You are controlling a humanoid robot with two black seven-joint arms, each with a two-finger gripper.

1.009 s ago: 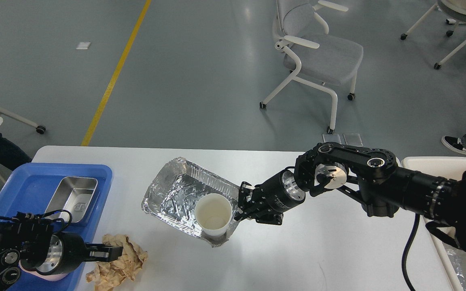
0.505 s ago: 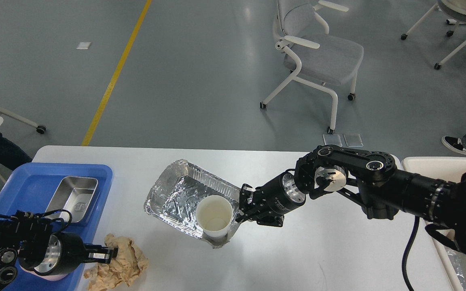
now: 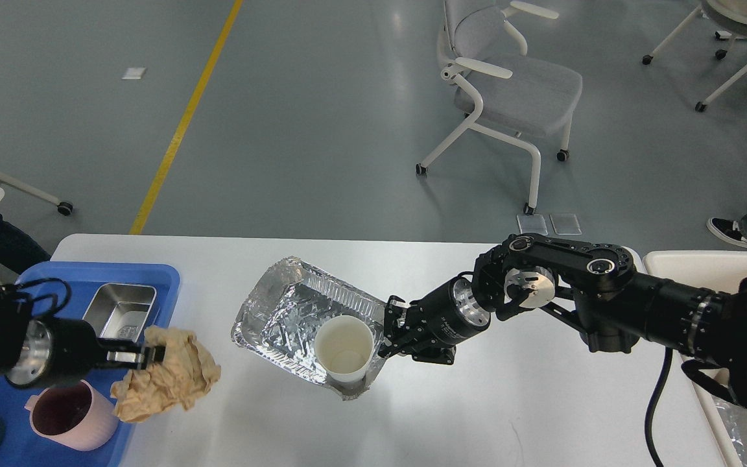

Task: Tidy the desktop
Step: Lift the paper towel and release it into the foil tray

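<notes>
The desktop (image 3: 509, 415), long axis left to right, fills the lower view, where the left gripper (image 3: 143, 356) has its jaws clamped on crumpled brown paper (image 3: 169, 379) lifted above it, and the right gripper (image 3: 391, 334) pinches the foil tray (image 3: 286, 314) rim beside a paper cup (image 3: 343, 347).

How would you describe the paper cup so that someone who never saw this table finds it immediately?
Start at the white desktop and look to its middle, where a crumpled foil tray lies. The paper cup stands upright inside the tray's near right corner, next to the right gripper. It is the only smooth, round, cream-white thing there, open at the top and apparently empty.
</notes>
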